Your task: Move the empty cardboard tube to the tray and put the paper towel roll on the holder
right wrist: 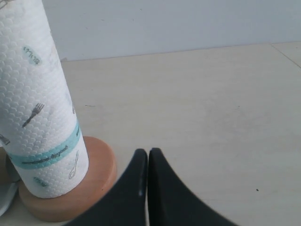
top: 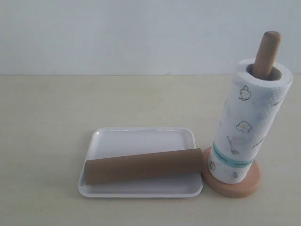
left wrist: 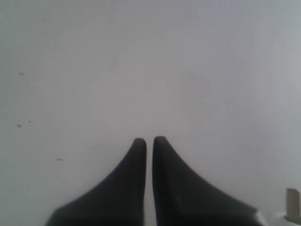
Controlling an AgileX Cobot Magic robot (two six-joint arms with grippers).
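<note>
Pale beige laminate makes up the counter (top: 47, 108), which fills most of the exterior view and meets a plain blue-grey wall (top: 141, 33) behind it.

The tray (top: 141, 136) sits flat near the front of the counter, white, with rounded corners and a low rim, its long side running left to right.

Just to its right stands the paper towel roll (top: 244, 127), upright on the holder (top: 244, 188). The roll rests on the round wooden base, and the pole runs up through its hollow core, with its rounded top standing clear above the paper. Small drawings dot the embossed white sheet, and a teal band circles it near the bottom.

The empty cardboard tube (top: 143, 165) lies on its side in the front half of the tray, slightly slanted, with its left end inside the rim. Its right end reaches the tray's right edge, just beside the holder's base; I cannot tell whether they touch.

The right jaws are pressed together with nothing between them, well above the counter and out of the exterior view, away from the holder's base and the roll. The left jaws are closed as well and hold nothing, facing a plain pale grey surface.
</note>
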